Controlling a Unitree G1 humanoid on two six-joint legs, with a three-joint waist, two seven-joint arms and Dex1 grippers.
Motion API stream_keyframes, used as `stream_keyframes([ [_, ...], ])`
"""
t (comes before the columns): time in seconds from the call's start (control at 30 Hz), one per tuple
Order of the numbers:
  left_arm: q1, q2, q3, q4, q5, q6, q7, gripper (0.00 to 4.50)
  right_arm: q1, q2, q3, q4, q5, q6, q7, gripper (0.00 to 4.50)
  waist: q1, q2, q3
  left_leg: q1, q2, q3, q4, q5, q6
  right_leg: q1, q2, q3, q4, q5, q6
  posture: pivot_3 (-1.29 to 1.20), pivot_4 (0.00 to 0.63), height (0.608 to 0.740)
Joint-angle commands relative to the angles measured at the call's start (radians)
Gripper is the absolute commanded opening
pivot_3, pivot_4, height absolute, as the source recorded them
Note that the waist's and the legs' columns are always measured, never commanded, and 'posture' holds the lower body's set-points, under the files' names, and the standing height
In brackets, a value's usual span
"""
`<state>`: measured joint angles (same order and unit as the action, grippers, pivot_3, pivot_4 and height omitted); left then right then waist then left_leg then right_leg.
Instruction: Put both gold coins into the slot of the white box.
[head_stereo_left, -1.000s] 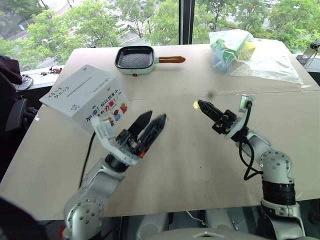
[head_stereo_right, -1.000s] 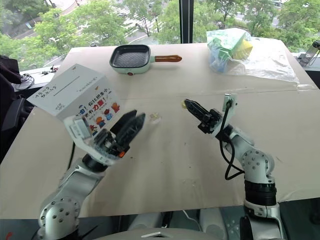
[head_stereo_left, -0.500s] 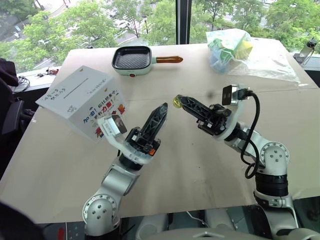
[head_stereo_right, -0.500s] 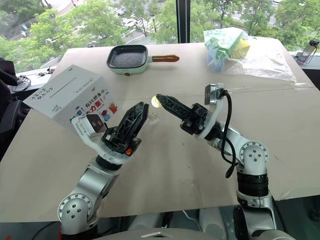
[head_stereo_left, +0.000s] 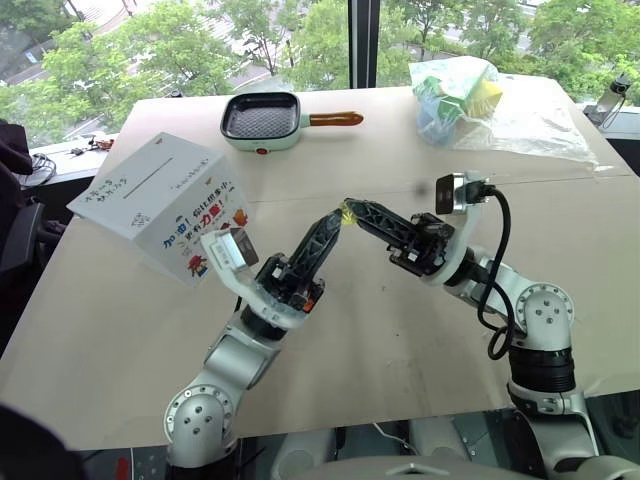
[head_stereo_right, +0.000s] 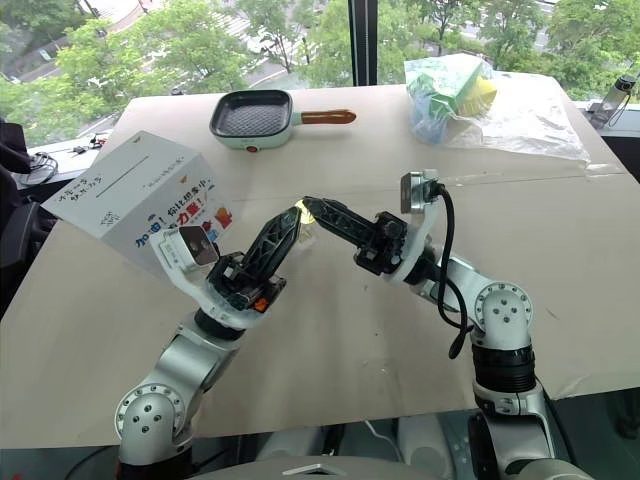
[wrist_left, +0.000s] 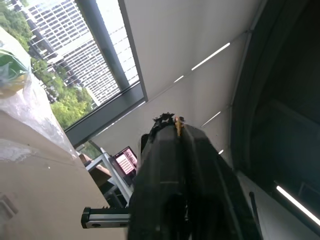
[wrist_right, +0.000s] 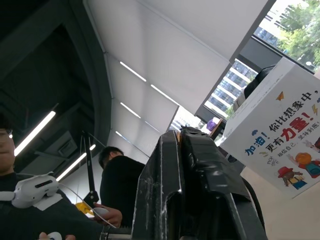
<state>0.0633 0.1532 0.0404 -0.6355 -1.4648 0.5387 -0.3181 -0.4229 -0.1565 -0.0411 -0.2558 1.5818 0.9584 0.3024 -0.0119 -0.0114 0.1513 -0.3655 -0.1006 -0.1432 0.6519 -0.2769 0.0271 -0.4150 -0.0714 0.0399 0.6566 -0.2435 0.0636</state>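
Gold coin (head_stereo_left: 347, 212) up in the air above the desk (head_stereo_left: 400, 330), right where the two pincer tips meet! The left pincer (head_stereo_left: 336, 222) is clenched, its black fingers pressed together and slanting up to the coin from below. The right pincer (head_stereo_left: 352, 208) is clenched too, reaching in from the other side, and the yellow-gold glint sits at its tip, touching the left tip as well. Which of the two truly grips the coin, I cannot tell. In the left wrist view a thin gold edge (wrist_left: 177, 126) peeks out at the end of the closed fingers.

Beyond the coin and to the robot's left, the white box (head_stereo_left: 160, 205) sits tilted on the desk, cartoon side facing the robot, its slot (head_stereo_left: 152, 173) a thin dark line across the broad handwritten face. A small clear lump (head_stereo_right: 310, 232) lies on the desk just under the meeting tips.

Farther back from the coin, the pale green square pan (head_stereo_left: 266, 121) with its orange handle rests near the far edge. Off to the far right of the coin, a clear plastic bag (head_stereo_left: 480, 100) of green and yellow things.

In the right wrist view, two people in dark clothes (wrist_right: 117, 187) stand by.
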Motion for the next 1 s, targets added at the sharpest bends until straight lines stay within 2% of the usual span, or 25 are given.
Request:
stream_keyframes([
  [0.03, -0.008, 0.011, -0.012, -0.016, -0.023, 0.004, -0.001, 0.03, -0.024, -0.002, 0.008, -0.024, 0.03, 0.001, 0.012, 0.0, 0.0, 0.0, 0.0, 0.0, 0.0, 0.0, 0.0, 0.0, 0.0, 0.0, 0.0, 0.0, 0.0, 0.0, 0.0, 0.0, 0.15, 0.721],
  [0.2, -0.015, 0.02, -0.012, -0.01, -0.015, -0.001, 0.01, 0.03, -0.027, 0.0, 0.012, -0.02, 0.026, -0.002, 0.01, 0.0, 0.0, 0.0, 0.0, -0.001, 0.0, 0.0, 0.0, 0.0, 0.0, 0.0, 0.0, 0.0, -0.001, 0.0, 0.0, 0.0, 0.15, 0.721],
  [0.3, -0.008, 0.056, 0.021, -0.015, -0.001, -0.002, 0.022, 0.0, -0.028, 0.004, 0.0, -0.019, -0.011, -0.031, 0.015, 0.91, -0.001, 0.0, 0.0, -0.001, 0.0, 0.0, 0.0, 0.0, 0.0, 0.0, 0.0, 0.0, -0.001, 0.0, 0.0, 0.0, 0.15, 0.721],
  [0.33, -0.002, 0.083, 0.038, -0.023, -0.01, 0.005, 0.017, 0.0, -0.03, 0.002, -0.009, -0.019, -0.028, -0.043, 0.019, 1.36, -0.001, 0.0, 0.0, -0.001, 0.0, 0.0, 0.0, 0.0, 0.0, 0.0, 0.0, 0.0, -0.001, 0.0, 0.0, 0.0, 0.15, 0.721],
  [0.37, 0.005, 0.131, 0.077, -0.04, -0.022, 0.011, 0.015, 0.0, -0.04, -0.006, -0.025, -0.011, -0.07, -0.07, 0.021, 1.99, -0.002, 0.0, 0.0, -0.001, 0.0, 0.0, -0.001, 0.0, 0.0, -0.001, 0.0, 0.0, -0.001, 0.0, 0.0, 0.0, 0.15, 0.721],
  [0.47, 0.01, 0.309, 0.245, -0.09, -0.028, 0.007, 0.028, 0.0, -0.074, -0.105, -0.025, -0.001, -0.272, -0.143, 0.123, 3.28, -0.002, 0.001, 0.001, -0.002, 0.0, 0.0, -0.001, 0.0, 0.0, -0.004, 0.001, 0.0, 0.001, 0.0, 0.0, 0.0, 0.15, 0.721],
  [0.53, 0.002, 0.439, 0.358, -0.08, -0.006, 0.013, 0.031, 0.0, -0.079, -0.186, 0.021, -0.01, -0.444, -0.221, 0.232, 3.28, 0.003, 0.001, 0.001, -0.003, 0.0, 0.0, -0.001, 0.001, -0.001, -0.004, 0.0, -0.001, 0.0, 0.0, 0.0, 0.0, 0.15, 0.721],
  [0.6, -0.01, 0.538, 0.44, -0.055, -0.001, 0.022, 0.028, 0.0, -0.085, -0.228, 0.05, -0.004, -0.55, -0.293, 0.321, 3.28, 0.002, 0.001, 0.002, -0.004, 0.0, 0.0, -0.001, 0.001, -0.001, -0.005, 0.0, -0.002, -0.002, 0.0, 0.0, 0.0, 0.15, 0.721],
  [0.67, -0.044, 0.683, 0.561, 0.028, -0.027, 0.061, 0.004, 0.0, -0.111, -0.266, 0.086, 0.004, -0.665, -0.384, 0.439, 3.28, 0.001, 0.001, 0.002, -0.005, 0.0, 0.0, -0.002, 0.0, -0.001, -0.005, 0.0, -0.001, -0.003, 0.0, 0.0, 0.0, 0.15, 0.721],
  [0.73, -0.049, 0.836, 0.67, 0.146, 0.039, 0.12, -0.08, 0.0, -0.156, -0.294, 0.142, 0.023, -0.803, -0.494, 0.534, 3.28, -0.008, -0.002, 0.007, -0.006, 0.0, 0.001, -0.002, 0.001, -0.001, -0.007, 0.0, -0.001, -0.001, 0.0, 0.0, 0.0, 0.15, 0.721],
  [0.77, -0.041, 0.884, 0.701, 0.195, 0.08, 0.138, -0.123, 0.0, -0.174, -0.291, 0.157, 0.036, -0.848, -0.535, 0.556, 3.28, -0.011, 0.001, 0.008, -0.008, 0.001, 0.001, -0.002, 0.001, -0.002, -0.011, 0.002, -0.001, 0.0, 0.0, 0.0, 0.0, 0.15, 0.721],
  [0.87, -0.034, 0.956, 0.779, 0.359, 0.163, 0.16, -0.23, 0.0, -0.219, -0.262, 0.175, 0.062, -0.914, -0.596, 0.583, 3.28, -0.016, 0.003, 0.009, -0.011, 0.001, 0.002, -0.003, 0.001, -0.002, -0.016, 0.001, 0.001, 0.001, 0.0, 0.0, 0.0, 0.15, 0.721],
  [1.0, -0.056, 1.02, 0.796, 0.555, 0.302, 0.147, -0.381, 0.0, -0.249, -0.234, 0.205, 0.081, -0.999, -0.649, 0.608, 3.28, -0.023, 0.004, 0.01, -0.018, 0.001, 0.001, -0.004, 0.0, -0.003, -0.023, 0.001, 0.0, 0.001, 0.0, 0.0, 0.0, 0.15, 0.721],
])
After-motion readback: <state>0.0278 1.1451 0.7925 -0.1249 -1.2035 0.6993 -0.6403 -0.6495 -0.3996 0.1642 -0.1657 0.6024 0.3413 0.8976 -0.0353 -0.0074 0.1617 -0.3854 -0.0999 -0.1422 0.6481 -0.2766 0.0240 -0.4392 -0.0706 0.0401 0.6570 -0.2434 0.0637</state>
